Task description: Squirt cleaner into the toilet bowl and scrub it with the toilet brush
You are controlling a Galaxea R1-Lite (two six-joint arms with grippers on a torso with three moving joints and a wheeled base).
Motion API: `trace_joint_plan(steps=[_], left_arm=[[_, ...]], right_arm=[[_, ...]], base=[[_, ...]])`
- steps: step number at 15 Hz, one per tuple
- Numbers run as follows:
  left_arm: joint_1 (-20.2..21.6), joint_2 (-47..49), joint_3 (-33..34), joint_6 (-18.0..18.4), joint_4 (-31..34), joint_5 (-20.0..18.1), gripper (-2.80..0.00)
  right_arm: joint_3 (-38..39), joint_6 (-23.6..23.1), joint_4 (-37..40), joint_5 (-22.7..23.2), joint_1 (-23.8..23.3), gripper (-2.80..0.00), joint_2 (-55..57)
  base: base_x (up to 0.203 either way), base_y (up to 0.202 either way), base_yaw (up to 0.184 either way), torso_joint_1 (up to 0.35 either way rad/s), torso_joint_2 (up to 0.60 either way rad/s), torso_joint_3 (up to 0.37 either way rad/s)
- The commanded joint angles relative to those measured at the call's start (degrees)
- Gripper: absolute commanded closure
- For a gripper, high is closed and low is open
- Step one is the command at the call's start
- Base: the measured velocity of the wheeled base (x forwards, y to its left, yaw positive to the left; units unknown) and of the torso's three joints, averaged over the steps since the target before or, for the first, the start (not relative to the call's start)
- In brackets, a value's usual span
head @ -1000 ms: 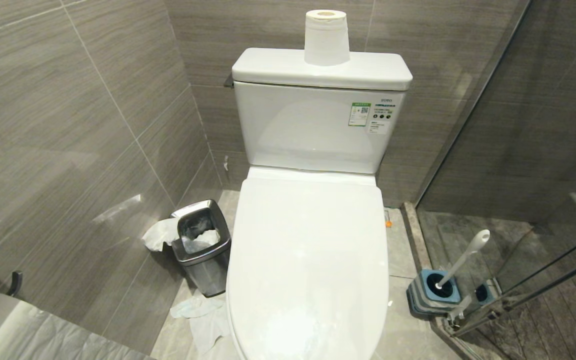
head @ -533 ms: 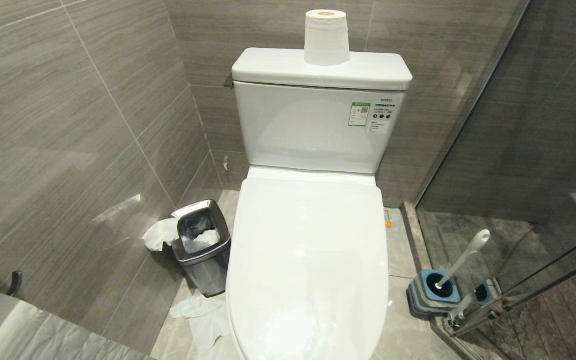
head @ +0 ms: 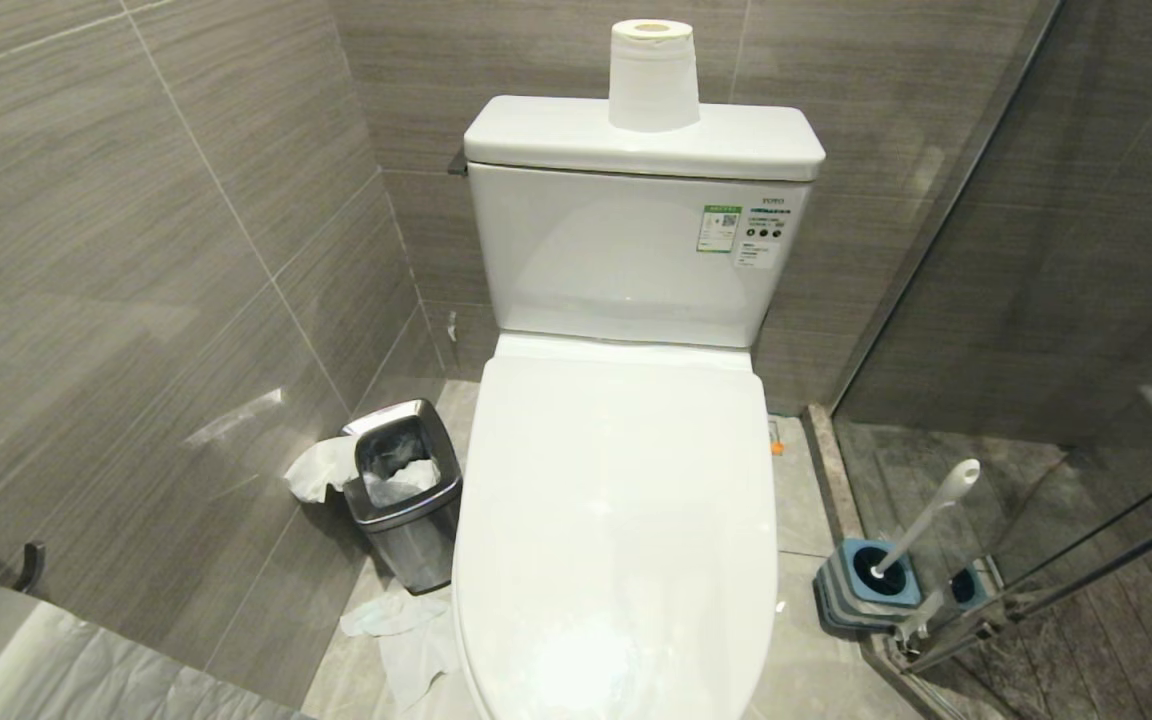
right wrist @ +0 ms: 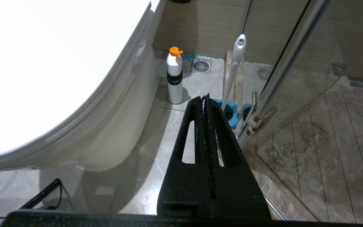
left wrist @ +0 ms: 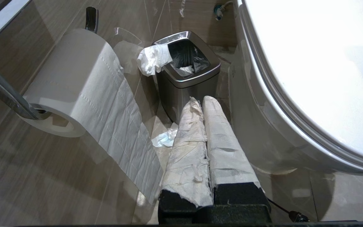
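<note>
The toilet's white lid (head: 616, 500) is down, so the inside of the toilet bowl is hidden; its outer ceramic wall (left wrist: 257, 126) shows beside my left gripper. The toilet brush (head: 921, 525) stands tilted in its blue holder (head: 866, 585) on the floor right of the toilet, against the glass. A white bottle with an orange cap (right wrist: 174, 75) stands between toilet and brush (right wrist: 235, 66). My left gripper (left wrist: 200, 99), fingers wrapped in white paper, is shut and empty, low beside the bin. My right gripper (right wrist: 205, 96), black, is shut and empty, pointing at the holder (right wrist: 228, 110). Neither arm shows in the head view.
A steel waste bin (head: 401, 490) with tissue in it stands left of the toilet, and loose tissue (head: 406, 630) lies on the floor. A paper roll (head: 652, 75) sits on the tank (head: 636, 250); another roll (left wrist: 74, 78) hangs on the left wall. A glass shower door (head: 1036, 400) bounds the right.
</note>
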State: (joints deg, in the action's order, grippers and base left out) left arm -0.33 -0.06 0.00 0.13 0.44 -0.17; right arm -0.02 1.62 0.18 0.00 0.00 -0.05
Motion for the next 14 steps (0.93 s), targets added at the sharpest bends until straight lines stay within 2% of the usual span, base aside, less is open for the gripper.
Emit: trace_joint_plan(steps=[1, 14], left_arm=[[-0.02, 0.06, 0.09, -0.04, 0.00, 0.00, 0.00], [-0.02, 0.06, 0.13, 0.00, 0.00, 0.00, 0.00]], right_arm=[[-0.06, 0.05, 0.03, -0.17, 0.00, 0.00, 0.05], [0.02, 1.20, -0.01, -0.70, 0.00, 0.00, 0.05]], base=[[0.000, 0.000, 0.000, 0.000, 0.00, 0.000], [0.000, 0.000, 0.000, 0.000, 0.00, 0.000]])
